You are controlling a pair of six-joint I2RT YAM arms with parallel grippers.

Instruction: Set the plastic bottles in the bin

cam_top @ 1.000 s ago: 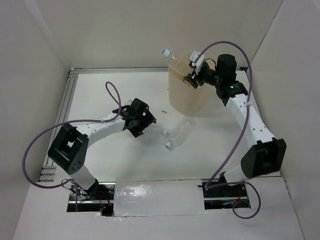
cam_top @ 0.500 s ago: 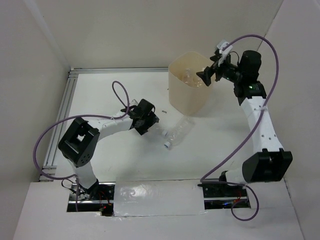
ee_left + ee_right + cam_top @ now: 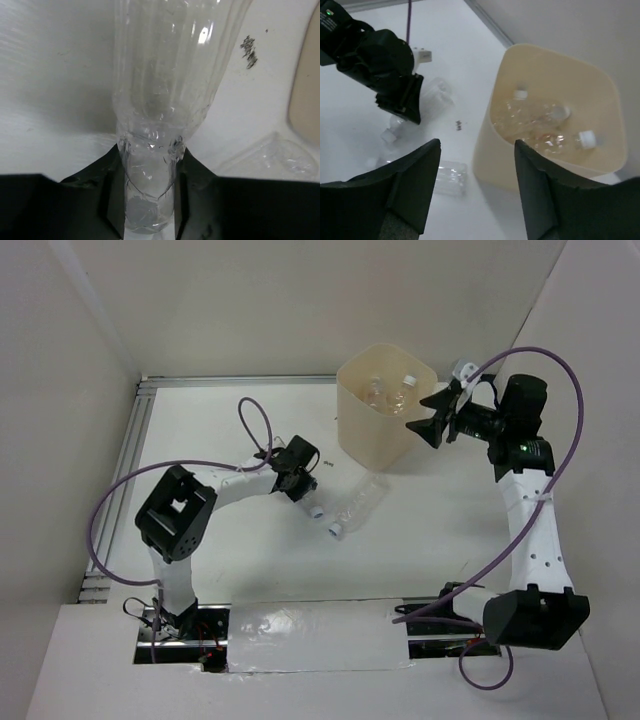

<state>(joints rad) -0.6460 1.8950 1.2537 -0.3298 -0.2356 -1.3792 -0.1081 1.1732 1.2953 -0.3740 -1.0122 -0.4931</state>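
My left gripper [image 3: 304, 486] [image 3: 148, 200] is shut on a clear plastic bottle [image 3: 313, 504] [image 3: 165, 75] low over the table, its black fingers clamping the narrow part. A second clear bottle [image 3: 358, 504] [image 3: 449, 177] lies on the table just right of it, below the bin. The cream-beige bin [image 3: 352, 430] [image 3: 490, 150] stands at the back and holds several clear bottles [image 3: 390, 390] [image 3: 540, 120] with white caps. My right gripper [image 3: 437, 412] [image 3: 477, 145] hangs open and empty beside the bin's right rim.
White walls enclose the table on the left, back and right. A metal rail [image 3: 130, 460] runs along the left edge. Purple cables [image 3: 255, 420] loop above both arms. A small dark mark [image 3: 249, 50] sits on the table near the bin.
My left gripper advanced and shut on the bottle. The right gripper released its bottle into the bin and drew back to the right, open.
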